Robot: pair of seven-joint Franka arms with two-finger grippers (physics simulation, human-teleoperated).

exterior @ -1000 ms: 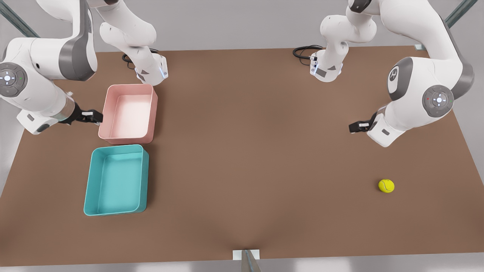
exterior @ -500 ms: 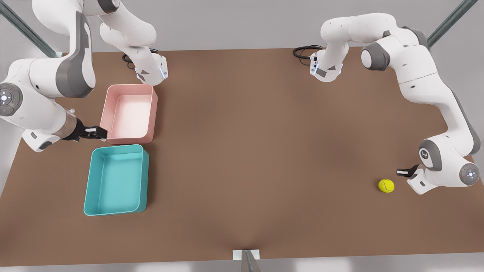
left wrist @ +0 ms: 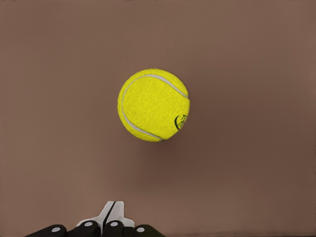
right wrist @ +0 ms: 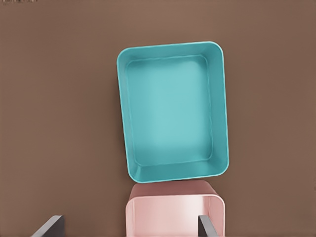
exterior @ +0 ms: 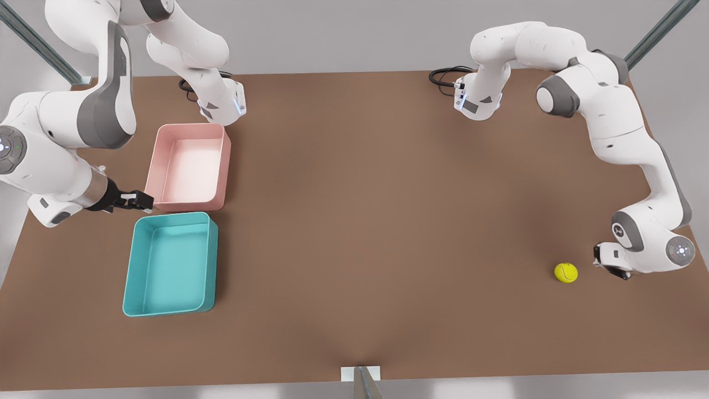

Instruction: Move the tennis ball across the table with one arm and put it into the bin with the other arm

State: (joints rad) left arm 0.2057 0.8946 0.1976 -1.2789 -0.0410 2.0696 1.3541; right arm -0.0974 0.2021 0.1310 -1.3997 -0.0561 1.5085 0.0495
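Observation:
The yellow-green tennis ball (exterior: 565, 272) lies on the brown table (exterior: 376, 221) near the front view's right end. My left gripper (exterior: 605, 260) hangs low just to the ball's right, a small gap away, not touching it. In the left wrist view the ball (left wrist: 153, 105) sits ahead of the gripper (left wrist: 112, 211), whose fingers are pressed together and hold nothing. My right gripper (exterior: 139, 200) hovers at the front view's left, by the gap between the two bins. Its dark fingers (right wrist: 53, 224) stand wide apart and empty.
A pink bin (exterior: 189, 165) and a teal bin (exterior: 170, 265) stand side by side at the front view's left, both empty; the right wrist view shows the teal bin (right wrist: 173, 111) and pink bin (right wrist: 173, 217) too. Both arm bases and black cables (exterior: 443, 75) sit at the far edge.
The left arm has swung down and toward the near edge, bringing its gripper beside the ball. The right gripper shifted a little toward the teal bin. The ball has not moved.

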